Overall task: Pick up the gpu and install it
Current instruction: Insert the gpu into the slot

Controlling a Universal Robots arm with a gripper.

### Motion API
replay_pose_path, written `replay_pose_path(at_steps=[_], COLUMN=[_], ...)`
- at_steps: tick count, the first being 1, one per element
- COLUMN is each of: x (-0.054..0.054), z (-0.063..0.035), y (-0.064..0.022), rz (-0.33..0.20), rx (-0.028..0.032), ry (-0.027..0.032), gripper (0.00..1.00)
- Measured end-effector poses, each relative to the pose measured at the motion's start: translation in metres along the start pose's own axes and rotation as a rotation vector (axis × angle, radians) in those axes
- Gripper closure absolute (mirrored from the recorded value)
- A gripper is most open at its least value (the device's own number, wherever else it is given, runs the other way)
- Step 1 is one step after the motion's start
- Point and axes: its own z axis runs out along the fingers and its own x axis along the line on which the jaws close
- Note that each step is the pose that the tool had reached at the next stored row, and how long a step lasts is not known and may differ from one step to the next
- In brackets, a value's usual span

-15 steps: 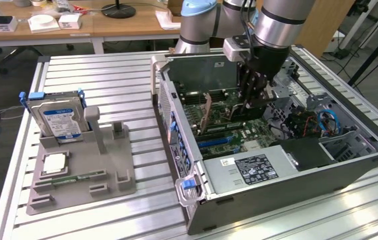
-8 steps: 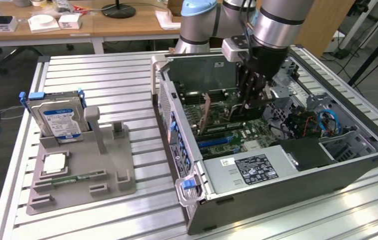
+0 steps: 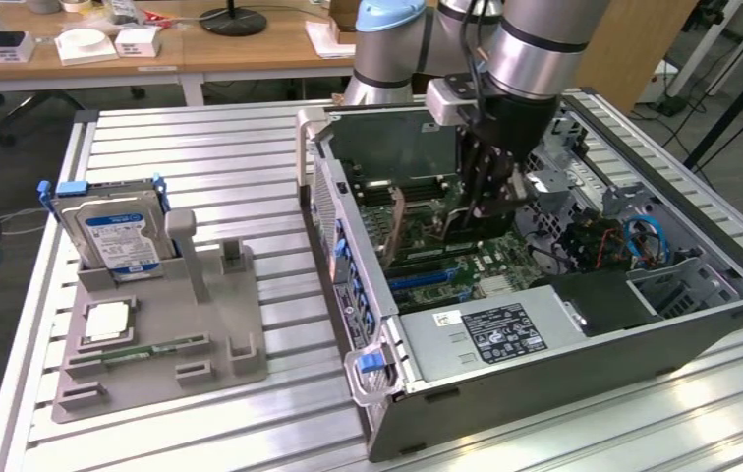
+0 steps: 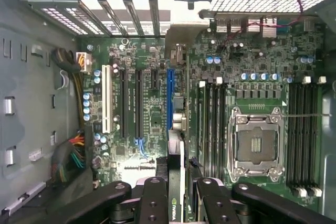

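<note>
The claw (image 4: 176,195) is clamped on the gpu (image 4: 176,145), held edge-on inside the open computer case (image 3: 686,324) above the blue slot (image 4: 169,98); keeping the card square to that slot looks essential.

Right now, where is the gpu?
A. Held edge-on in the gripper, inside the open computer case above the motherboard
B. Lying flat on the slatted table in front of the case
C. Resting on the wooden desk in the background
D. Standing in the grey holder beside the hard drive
A: the gripper is shut on the gpu, a thin card seen edge-on above the motherboard, inside the computer case.
</note>
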Motion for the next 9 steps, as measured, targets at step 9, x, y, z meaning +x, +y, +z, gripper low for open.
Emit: replay_pose_path(at_steps=[9], x=[0.0050], z=[0.0102], y=[0.0089], rz=[0.000], rx=[0.0000], ry=[0.0002], gripper=[0.74])
